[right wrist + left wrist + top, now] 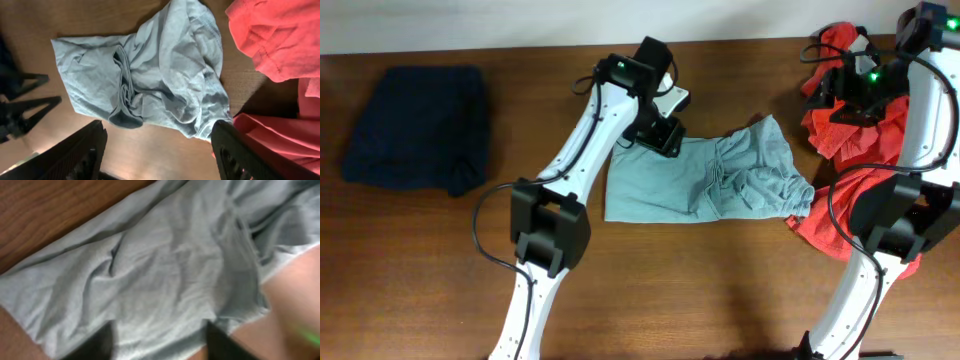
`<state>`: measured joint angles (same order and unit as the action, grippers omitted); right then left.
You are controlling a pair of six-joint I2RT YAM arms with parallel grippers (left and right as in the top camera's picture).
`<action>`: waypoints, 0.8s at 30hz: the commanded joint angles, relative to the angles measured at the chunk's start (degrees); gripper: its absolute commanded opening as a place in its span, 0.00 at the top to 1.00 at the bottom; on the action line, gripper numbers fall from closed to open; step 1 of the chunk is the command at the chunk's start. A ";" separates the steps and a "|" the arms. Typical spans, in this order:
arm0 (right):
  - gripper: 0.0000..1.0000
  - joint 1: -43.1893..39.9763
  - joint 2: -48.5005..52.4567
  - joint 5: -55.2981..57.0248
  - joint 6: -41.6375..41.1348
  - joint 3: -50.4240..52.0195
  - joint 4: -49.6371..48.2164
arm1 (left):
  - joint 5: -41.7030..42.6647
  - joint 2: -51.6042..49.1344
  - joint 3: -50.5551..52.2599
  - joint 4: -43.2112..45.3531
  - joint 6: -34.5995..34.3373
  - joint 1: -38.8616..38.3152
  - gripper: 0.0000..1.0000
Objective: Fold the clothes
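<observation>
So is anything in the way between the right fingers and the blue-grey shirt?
Nothing visible. The right fingers hang open off to the side of the blue-grey shirt with only air between; the red shirt lies beside it.

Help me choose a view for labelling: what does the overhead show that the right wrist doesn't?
Only overhead: the navy garment, lying far left, apart from the rest. Only right wrist: its own fingers, spread wide with nothing between them, and the bunched folds of the T-shirt seen close up. Both: the T-shirt on the table, with the red shirt beside it.
</observation>
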<state>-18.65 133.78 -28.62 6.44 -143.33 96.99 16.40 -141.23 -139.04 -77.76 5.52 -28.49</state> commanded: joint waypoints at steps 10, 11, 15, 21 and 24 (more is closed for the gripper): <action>0.25 0.66 -1.75 -1.09 0.63 -0.63 0.35 | -15.30 -7.87 -0.50 0.52 -9.35 1.73 0.64; 0.25 0.81 -1.75 -0.87 0.66 -0.63 0.35 | -15.08 -7.87 -0.50 0.48 -9.97 2.38 0.64; 0.24 1.75 -1.75 1.53 0.66 -0.63 0.35 | -12.22 -7.85 -0.50 -1.27 -10.29 5.53 0.64; 0.21 2.89 -1.75 3.85 0.66 -0.63 0.33 | -8.13 -7.85 -0.50 -1.99 -10.47 9.33 0.60; 0.21 2.89 -1.75 3.82 0.63 -0.63 0.24 | -6.91 -7.87 -0.50 -2.29 -10.23 10.34 0.58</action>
<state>-16.05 133.78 -25.93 6.44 -143.33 97.01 6.44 -149.49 -139.09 -79.61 -4.21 -18.65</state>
